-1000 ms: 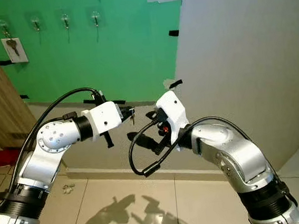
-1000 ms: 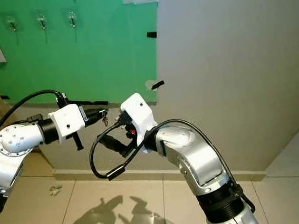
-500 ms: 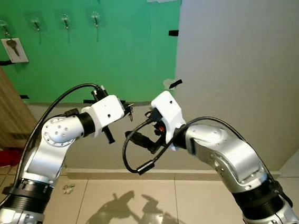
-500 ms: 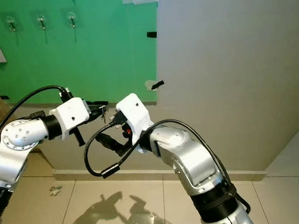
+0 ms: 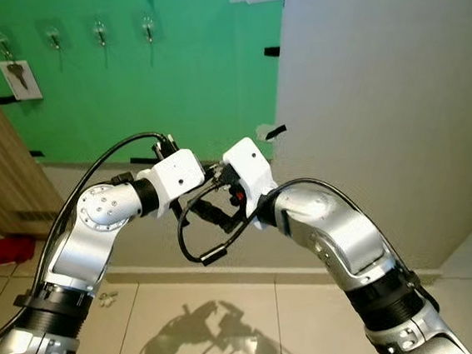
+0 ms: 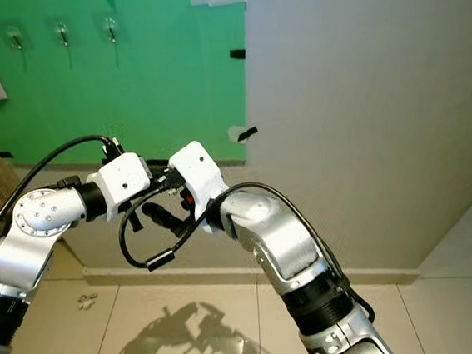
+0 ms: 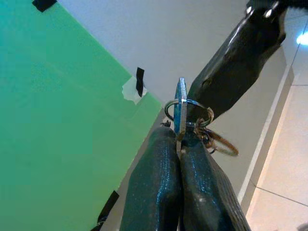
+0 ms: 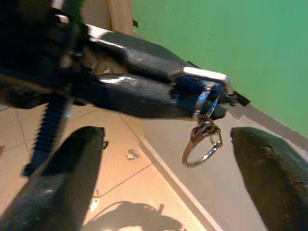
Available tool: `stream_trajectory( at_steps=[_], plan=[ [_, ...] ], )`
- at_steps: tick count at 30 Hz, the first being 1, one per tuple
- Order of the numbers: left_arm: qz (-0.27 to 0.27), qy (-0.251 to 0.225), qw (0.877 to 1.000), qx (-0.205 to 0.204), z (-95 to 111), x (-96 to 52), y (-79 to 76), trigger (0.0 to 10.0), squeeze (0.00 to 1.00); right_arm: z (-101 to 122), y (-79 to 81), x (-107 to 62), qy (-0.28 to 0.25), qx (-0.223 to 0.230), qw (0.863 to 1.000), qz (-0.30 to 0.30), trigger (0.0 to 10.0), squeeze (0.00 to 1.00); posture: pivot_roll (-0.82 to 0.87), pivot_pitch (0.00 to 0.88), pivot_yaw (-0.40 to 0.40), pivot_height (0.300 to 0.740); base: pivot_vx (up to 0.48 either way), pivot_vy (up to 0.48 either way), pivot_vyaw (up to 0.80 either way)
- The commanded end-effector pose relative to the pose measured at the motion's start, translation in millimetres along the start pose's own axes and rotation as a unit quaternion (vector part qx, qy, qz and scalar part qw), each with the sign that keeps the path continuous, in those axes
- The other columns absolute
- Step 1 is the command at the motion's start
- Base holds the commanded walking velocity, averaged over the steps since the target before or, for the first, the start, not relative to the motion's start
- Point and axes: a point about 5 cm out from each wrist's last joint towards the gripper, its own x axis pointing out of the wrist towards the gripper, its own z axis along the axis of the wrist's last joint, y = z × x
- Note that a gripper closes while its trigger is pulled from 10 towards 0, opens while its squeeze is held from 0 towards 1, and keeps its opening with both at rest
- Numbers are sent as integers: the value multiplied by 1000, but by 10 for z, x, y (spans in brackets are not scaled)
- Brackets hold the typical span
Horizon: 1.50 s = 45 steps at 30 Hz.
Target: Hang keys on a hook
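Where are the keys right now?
The keys are pinched at the tip of the shut left claw, held at mid-scene between the open right claw's fingers, well below the wall hooks.

Two silver metal arms with rounded, screw-studded joints and black ribbed collars end in white plastic wrist housings. The left gripper point(image 7: 179, 166) and right gripper point(image 8: 166, 180) have long glossy black fingers. Black cables loop alongside.
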Motion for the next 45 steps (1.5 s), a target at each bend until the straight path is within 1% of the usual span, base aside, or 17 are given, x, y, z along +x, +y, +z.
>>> stream_trajectory(
  at_steps=[1,3,21,45],
  plan=[
    [1,-1,1000,12,52,8,16,0,0,39,-47,2,-7,-6,1000,-16,0,0,-39,0,10,740,0,0,0],
    [1,0,1000,11,49,2,14,0,0,35,-69,10,-7,-9,1000,-25,0,0,-39,0,10,740,0,0,0],
    [7,17,1000,7,13,-18,26,0,0,-66,-122,-13,7,-10,999,-39,0,0,-44,0,11,740,0,0,0],
    [8,23,1000,2,-4,-33,8,0,0,-109,-91,-13,6,-3,1000,-19,0,0,-40,0,4,740,0,0,0]
  ],
)
